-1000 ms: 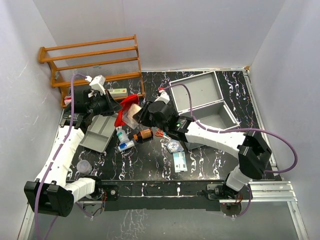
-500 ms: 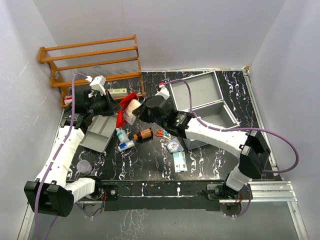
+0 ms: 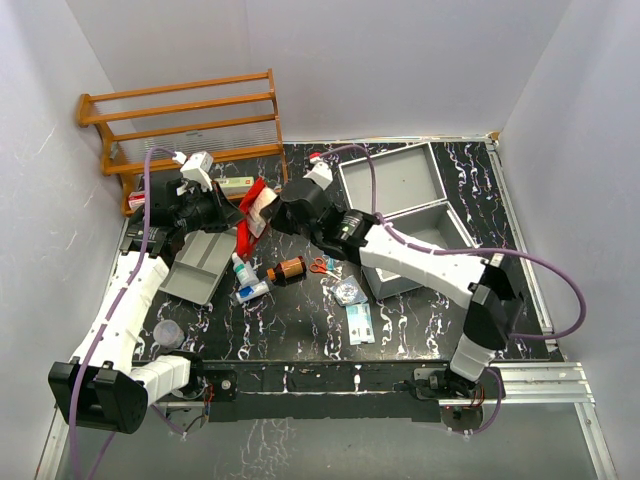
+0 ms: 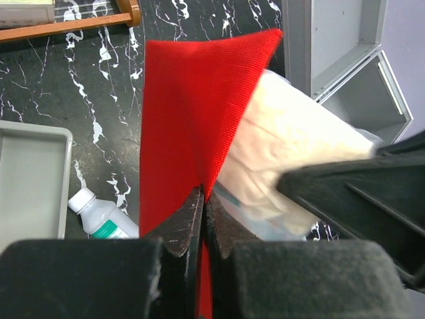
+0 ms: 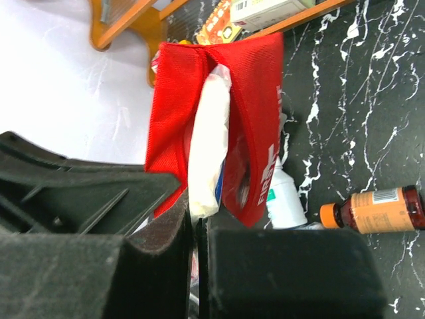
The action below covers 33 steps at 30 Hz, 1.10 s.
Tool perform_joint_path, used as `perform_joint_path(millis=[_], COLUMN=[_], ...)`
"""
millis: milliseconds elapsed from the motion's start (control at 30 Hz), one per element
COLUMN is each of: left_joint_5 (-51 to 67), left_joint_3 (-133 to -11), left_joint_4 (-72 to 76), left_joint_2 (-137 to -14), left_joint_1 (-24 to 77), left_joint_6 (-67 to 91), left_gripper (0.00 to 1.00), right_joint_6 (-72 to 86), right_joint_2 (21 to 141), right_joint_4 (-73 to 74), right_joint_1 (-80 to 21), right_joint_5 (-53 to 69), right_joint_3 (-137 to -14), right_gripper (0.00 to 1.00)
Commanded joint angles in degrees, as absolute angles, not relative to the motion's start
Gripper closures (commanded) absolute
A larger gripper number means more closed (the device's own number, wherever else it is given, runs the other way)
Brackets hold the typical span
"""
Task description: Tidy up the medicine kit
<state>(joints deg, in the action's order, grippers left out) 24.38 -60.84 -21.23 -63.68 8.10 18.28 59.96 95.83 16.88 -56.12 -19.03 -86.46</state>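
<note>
Firmly, left claw [image 4: 202, 198] pinches red pouch [image 4: 186, 113] (right claw [image 5: 197, 214] grips white packet [image 5: 209, 139]).

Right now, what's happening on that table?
The left gripper is clamped on the edge of a red fabric pouch, holding it up. The right gripper is closed on a white soft packet sticking out of the pouch's mouth. The open silver-grey metal case sits beyond them on the table's right side.
</note>
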Motion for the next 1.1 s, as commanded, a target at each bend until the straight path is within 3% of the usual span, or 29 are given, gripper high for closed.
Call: perform_joint_path(millis=[0,233,500,633,867,1067], left_joint_5=[27.2,28.6,21.3,22.8,27.2,29.7], left_joint_3=[-60.0,-59.2,-59.1,-58.8,-58.1,-57.6], left_joint_4=[-19.7,-18.8,-19.8,-18.5,-17.1,-17.0], left_joint_2=[-62.6,-63.0,-62.4,-62.4,-62.2,-61.8], left_joint_1=[8.3,8.3,8.3,8.3,8.3,8.3], left_joint_6=[17.4,16.2,13.8,14.1,14.5,15.0], left_gripper=[1.00,1.00,1.00,1.00,1.00,1.00], right_joint_6=[56.6,53.5,49.8,49.1,47.2,48.3], right_joint_2=[99.2,105.5,107.1,107.3,110.0,113.5], right_joint_4=[19.4,26.5,39.0,40.8,37.5,38.0], right_joint_1=[-56.6,-57.6,-57.7,-57.7,-57.6,-57.5], right_joint_5=[-21.6,-24.3,-34.3,-32.6,-19.3,-22.1], right_joint_3=[-92.3,-98.9,-105.0,-107.3,-111.0,-114.1], right_gripper=[1.00,1.00,1.00,1.00,1.00,0.92])
